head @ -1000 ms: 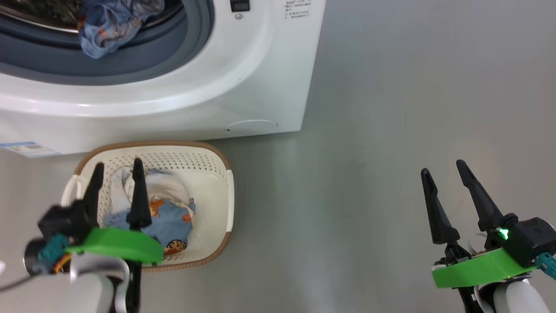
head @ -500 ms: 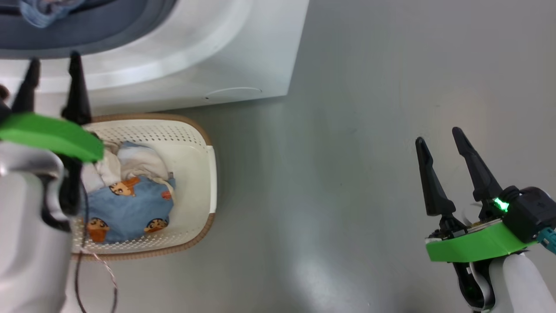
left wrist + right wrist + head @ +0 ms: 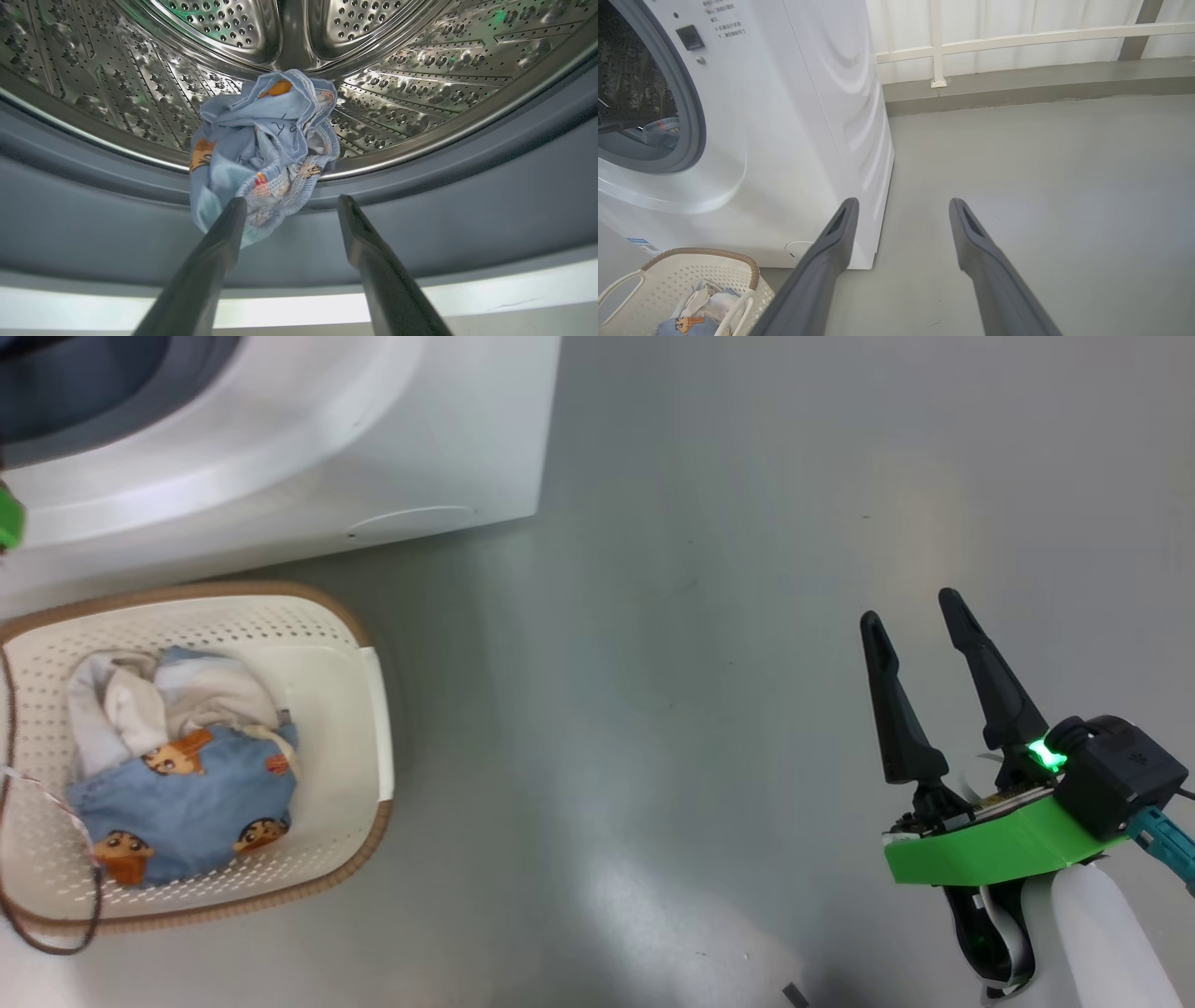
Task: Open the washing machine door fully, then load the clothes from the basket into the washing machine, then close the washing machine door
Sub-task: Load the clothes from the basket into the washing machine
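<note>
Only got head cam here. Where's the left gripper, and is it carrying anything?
Observer: The left gripper is at the washer opening with its jaws open and nothing pinched. A blue printed garment sits right at its fingertips.
Operator: Is that garment fully inside?
Observer: No. It lies over the front lip of the steel drum and hangs down onto the grey gasket.
Operator: What's to the right of the machine?
Observer: Grey floor, running to a low kerb below a white railing.
</note>
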### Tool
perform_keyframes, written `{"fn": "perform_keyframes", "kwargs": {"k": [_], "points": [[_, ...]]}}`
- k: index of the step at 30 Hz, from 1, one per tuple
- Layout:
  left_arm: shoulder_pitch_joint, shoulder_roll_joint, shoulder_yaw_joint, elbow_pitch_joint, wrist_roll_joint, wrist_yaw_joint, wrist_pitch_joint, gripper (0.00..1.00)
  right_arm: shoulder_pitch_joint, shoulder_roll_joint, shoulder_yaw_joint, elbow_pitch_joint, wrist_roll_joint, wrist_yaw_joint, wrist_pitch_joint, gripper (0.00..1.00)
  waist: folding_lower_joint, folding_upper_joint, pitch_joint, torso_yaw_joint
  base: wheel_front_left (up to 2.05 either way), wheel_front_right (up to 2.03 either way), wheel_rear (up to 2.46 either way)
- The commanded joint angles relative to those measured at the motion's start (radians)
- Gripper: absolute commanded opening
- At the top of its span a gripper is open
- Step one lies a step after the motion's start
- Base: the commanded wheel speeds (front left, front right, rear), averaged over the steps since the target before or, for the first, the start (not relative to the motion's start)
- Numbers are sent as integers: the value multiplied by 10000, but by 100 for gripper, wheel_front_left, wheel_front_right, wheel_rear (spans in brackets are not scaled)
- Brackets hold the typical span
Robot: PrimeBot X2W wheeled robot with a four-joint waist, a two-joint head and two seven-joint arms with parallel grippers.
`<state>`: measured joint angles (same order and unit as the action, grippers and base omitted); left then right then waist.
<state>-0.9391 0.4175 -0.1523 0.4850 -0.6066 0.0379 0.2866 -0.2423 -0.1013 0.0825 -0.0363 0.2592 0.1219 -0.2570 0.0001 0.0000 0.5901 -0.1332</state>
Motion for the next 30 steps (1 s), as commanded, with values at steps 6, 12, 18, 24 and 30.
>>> {"fn": "perform_keyframes", "kwargs": {"k": [6,12,18,24,30], "points": [[-994,1234,90,331,313,-14,815,100,-94,127,427,-131,305,88,-47,100,-1,0,305,-594,0,0,0],[-1644,1852,-246,679,860,168,1466,100,-268,200,695,-65,409,88,-47,100,-1,0,601,-1019,0,0,0],[-2100,2378,-328,853,1102,462,2235,100,-445,252,915,2,537,88,-47,100,-1,0,906,-1389,0,0,0],[-2269,2772,-332,592,1228,777,2834,0,-548,304,1042,77,650,88,-47,100,-1,0,1161,-1643,0,0,0],[-2297,3057,-83,154,1057,965,3070,0,-640,342,1119,55,705,88,-47,100,-1,0,1388,-1751,0,0,0]]}}
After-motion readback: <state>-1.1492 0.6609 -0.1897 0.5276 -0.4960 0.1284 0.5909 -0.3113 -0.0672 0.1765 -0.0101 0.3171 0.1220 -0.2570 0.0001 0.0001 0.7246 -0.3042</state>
